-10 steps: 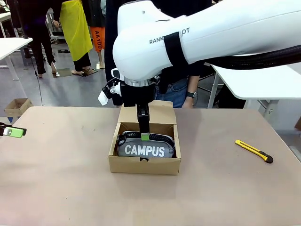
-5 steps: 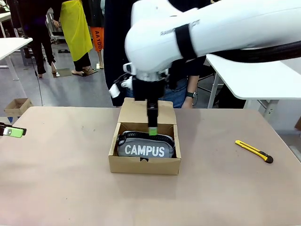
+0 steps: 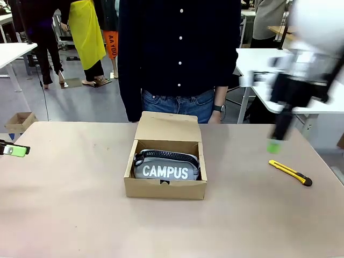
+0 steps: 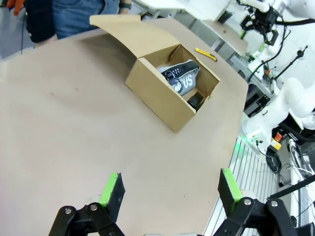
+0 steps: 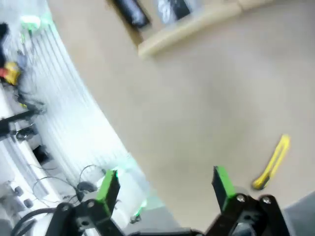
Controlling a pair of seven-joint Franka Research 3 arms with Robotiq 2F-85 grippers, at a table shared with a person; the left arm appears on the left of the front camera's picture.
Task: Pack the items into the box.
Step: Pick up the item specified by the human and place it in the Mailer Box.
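Fingers (image 5: pixel 222 183) of right arm (image 3: pixel 302 75) apart, pointing down near knife (image 3: pixel 290 172)

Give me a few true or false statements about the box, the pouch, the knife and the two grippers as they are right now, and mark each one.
1. The CAMPUS pouch lies inside the cardboard box. True.
2. The box's lid is shut. False: the flap stands open at the far side.
3. The utility knife is in the box. False: it lies on the table, to the robot's right of the box.
4. The left gripper is open and empty. True.
5. The right gripper grips the stapler. False: it is open and empty; the stapler sits in the box beside the pouch.
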